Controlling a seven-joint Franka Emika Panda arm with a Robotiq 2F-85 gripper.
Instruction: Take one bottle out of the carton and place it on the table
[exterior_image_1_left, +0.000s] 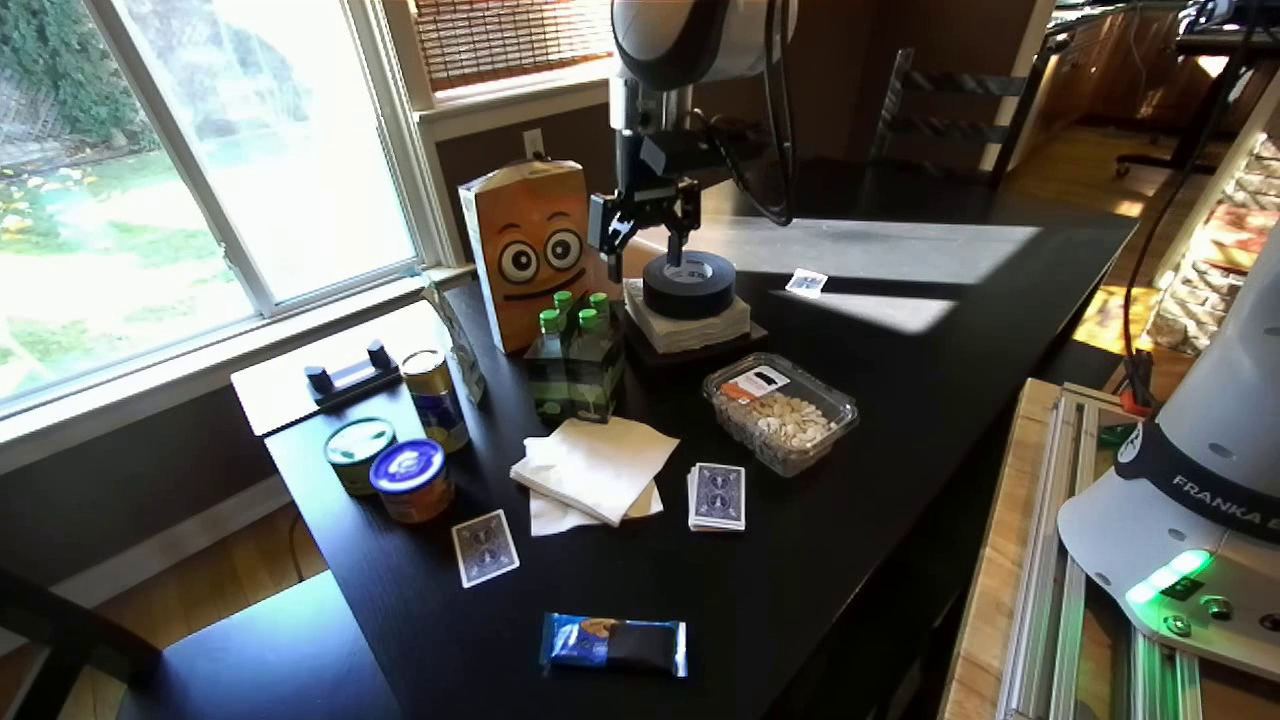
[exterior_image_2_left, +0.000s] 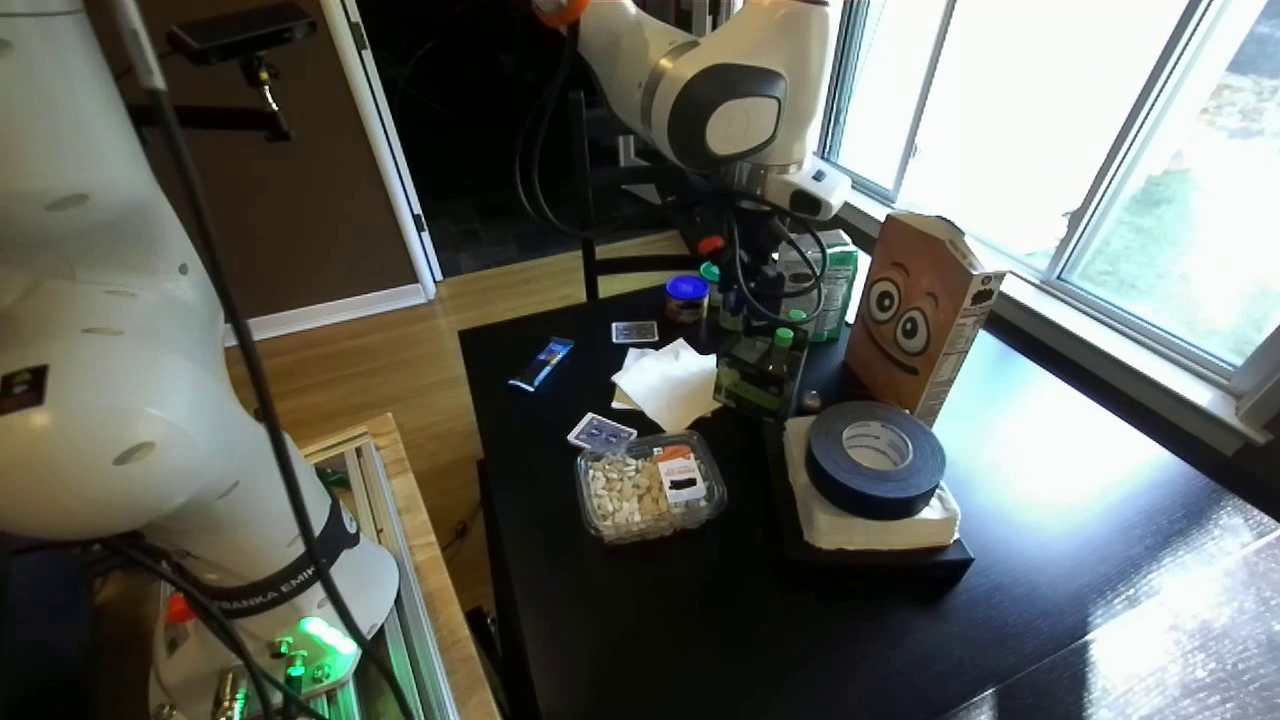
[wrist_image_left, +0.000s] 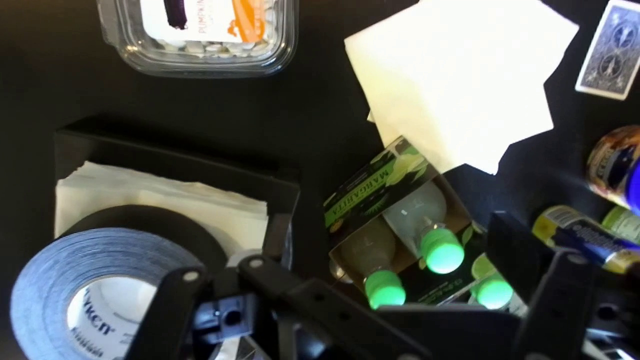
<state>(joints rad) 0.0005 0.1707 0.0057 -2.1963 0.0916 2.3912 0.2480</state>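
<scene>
Our gripper (exterior_image_1_left: 646, 269) hangs above the table (exterior_image_1_left: 600, 565), its fingers spread apart. From left to right in an exterior view, we see the blue-lidded tub (exterior_image_1_left: 412, 484), the brown box (exterior_image_1_left: 535, 240), the carton (exterior_image_1_left: 575, 382) with green-capped bottles (exterior_image_1_left: 588, 334) upright inside, the roll of tape (exterior_image_1_left: 692, 298) on a white stack (exterior_image_1_left: 703, 334), and the clear container (exterior_image_1_left: 750, 437) of pale seeds (exterior_image_1_left: 795, 418).

Below the matt black fingers (wrist_image_left: 517, 250), the surface (exterior_image_2_left: 660, 620) is smooth and glossy where light falls; between them in the wrist view, the carton (wrist_image_left: 357, 197) is printed cardboard and the bottles (wrist_image_left: 417, 205) smooth glass with plastic caps (wrist_image_left: 442, 251); near them, the tape roll (exterior_image_1_left: 690, 302) looks matt; farther off, the napkins (wrist_image_left: 455, 80) look like matt paper, the tub (wrist_image_left: 215, 66) clear, shiny plastic
</scene>
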